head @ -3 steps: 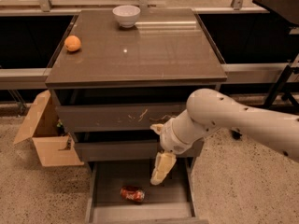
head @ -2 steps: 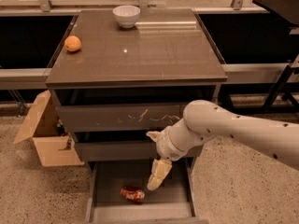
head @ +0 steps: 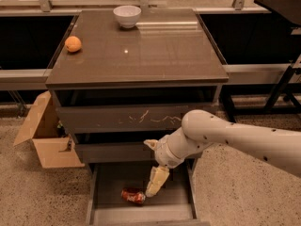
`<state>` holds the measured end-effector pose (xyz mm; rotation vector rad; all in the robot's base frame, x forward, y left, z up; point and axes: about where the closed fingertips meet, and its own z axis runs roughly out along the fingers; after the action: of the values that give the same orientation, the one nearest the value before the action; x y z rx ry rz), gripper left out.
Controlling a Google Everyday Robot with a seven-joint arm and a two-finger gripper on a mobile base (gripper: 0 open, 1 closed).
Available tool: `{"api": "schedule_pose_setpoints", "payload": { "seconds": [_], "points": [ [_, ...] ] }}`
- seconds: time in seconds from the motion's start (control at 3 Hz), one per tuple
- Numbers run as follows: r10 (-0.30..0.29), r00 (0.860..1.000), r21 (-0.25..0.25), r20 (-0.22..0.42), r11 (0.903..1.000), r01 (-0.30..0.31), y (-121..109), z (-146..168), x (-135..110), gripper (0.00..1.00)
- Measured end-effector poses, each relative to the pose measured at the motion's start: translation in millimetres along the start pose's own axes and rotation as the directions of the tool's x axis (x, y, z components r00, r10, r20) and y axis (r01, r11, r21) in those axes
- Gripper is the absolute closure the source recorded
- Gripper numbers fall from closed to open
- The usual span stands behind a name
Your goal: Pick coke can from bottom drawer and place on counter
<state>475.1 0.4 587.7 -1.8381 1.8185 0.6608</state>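
The coke can (head: 133, 196) lies on its side on the grey floor of the open bottom drawer (head: 141, 214). My gripper (head: 155, 182) hangs from the white arm that reaches in from the right. It points down into the drawer, its tip just right of the can and close to it. The counter (head: 136, 51) is the wide glossy top of the cabinet above.
A white bowl (head: 127, 16) stands at the counter's back edge. An orange (head: 73, 44) sits at its left edge. An open cardboard box (head: 44, 133) stands on the floor left of the cabinet. The scratched top drawer front (head: 117, 119) is shut.
The arm has swung left and lower, bringing the gripper down into the drawer and closer to the can. The can has not moved.
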Motion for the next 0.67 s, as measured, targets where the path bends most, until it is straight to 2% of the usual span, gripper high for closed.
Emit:
{"api": "schedule_pose_setpoints", "payload": {
  "seconds": [0.33,0.67],
  "points": [
    [0.004,0.999,-0.02,-0.034,0.9998,-0.004,-1,24,13,0.0],
    [0.007,0.998,-0.025,-0.058,0.9996,-0.009,0,54,38,0.0]
  ]
}}
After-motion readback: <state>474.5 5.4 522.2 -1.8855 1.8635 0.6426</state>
